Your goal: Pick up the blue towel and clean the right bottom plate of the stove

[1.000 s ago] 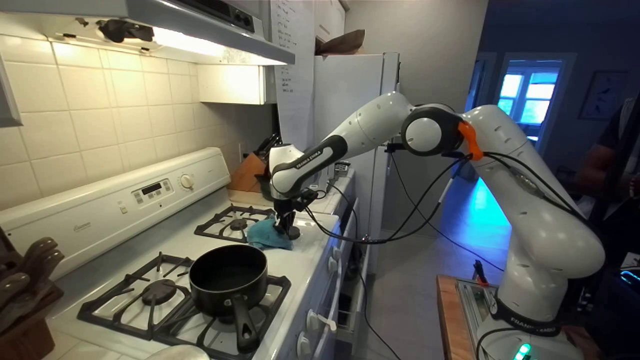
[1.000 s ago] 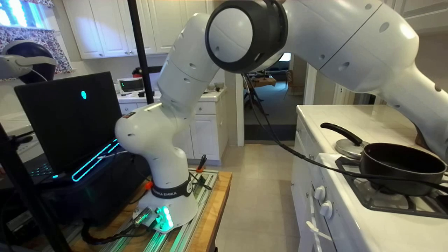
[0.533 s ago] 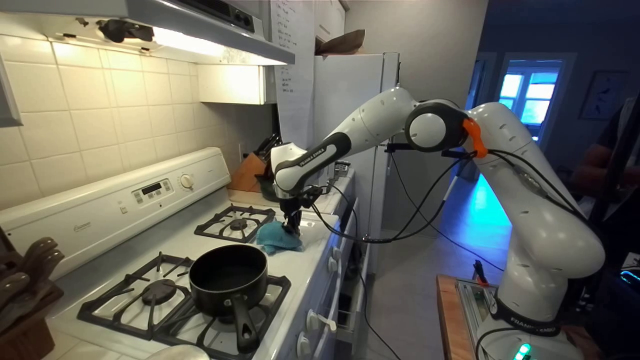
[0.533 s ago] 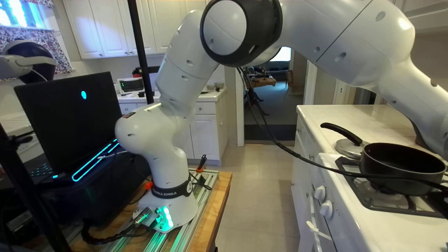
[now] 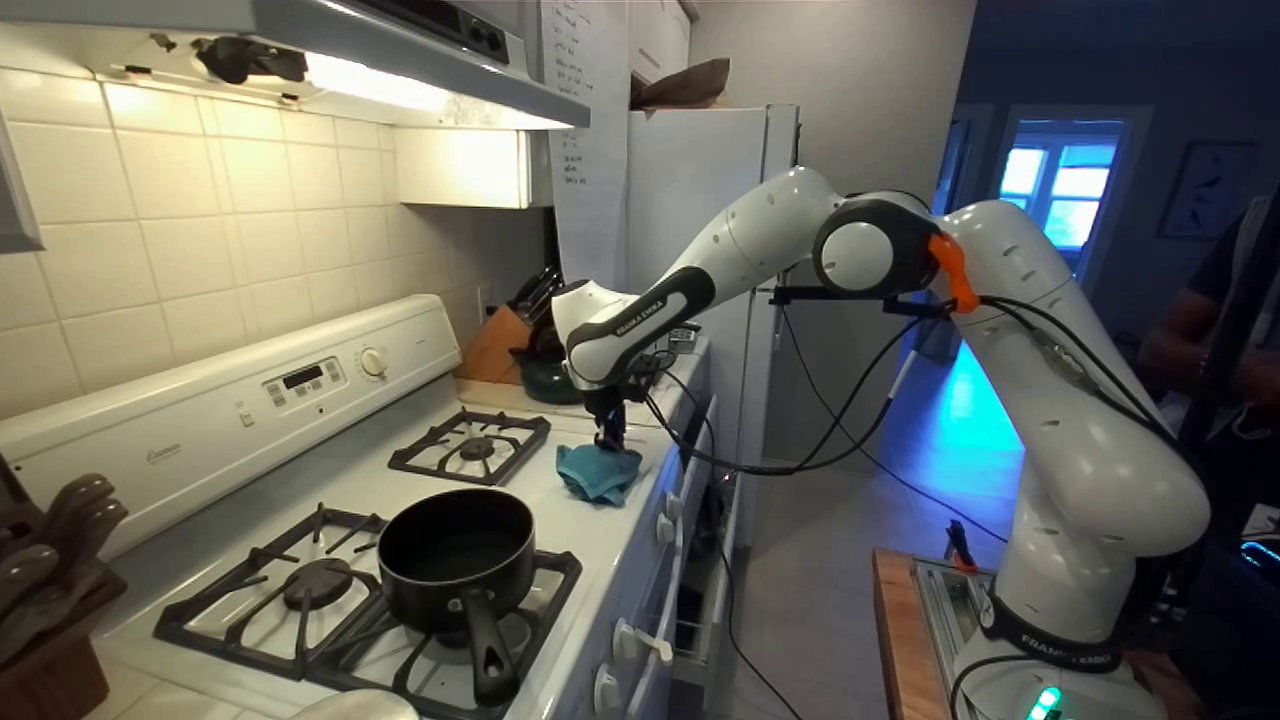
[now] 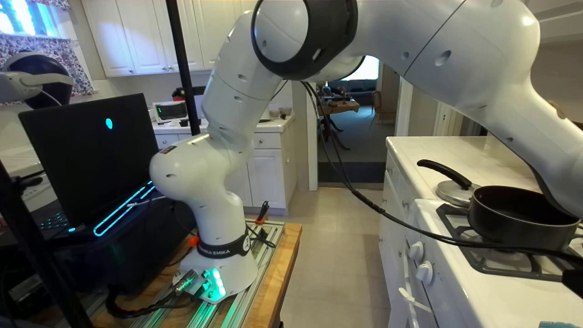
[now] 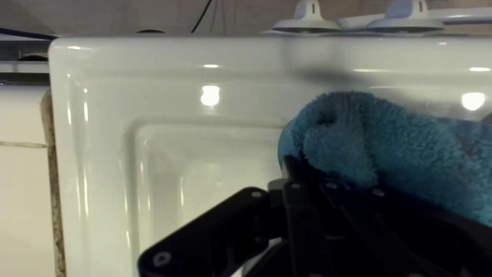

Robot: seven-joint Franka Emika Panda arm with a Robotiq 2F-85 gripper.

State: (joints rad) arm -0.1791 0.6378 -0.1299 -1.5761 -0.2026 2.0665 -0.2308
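Note:
My gripper (image 5: 609, 440) is shut on the blue towel (image 5: 597, 475) over the right front part of the white stove (image 5: 590, 540). The towel bunches below the fingers. In the wrist view, the towel (image 7: 407, 154) spreads to the right of the fingertips (image 7: 301, 163). It touches the stovetop. The right bottom plate's recess (image 7: 203, 169) shows bare and glossy in the wrist view; its burner cap is hidden. A sliver of the towel (image 6: 553, 325) shows in an exterior view, where the gripper is out of view.
A black pot (image 5: 455, 560) stands on the left front grate; it also shows in an exterior view (image 6: 519, 228). A black grate (image 5: 475, 447) covers the back right burner. Knobs (image 7: 305, 17) line the stove's front edge. A knife block (image 5: 495, 345) stands behind.
My gripper has moved the towel rightward in an exterior view, off the burner area toward the stove's front right edge. The towel has gone from a rounded bunch to a more pointed shape.

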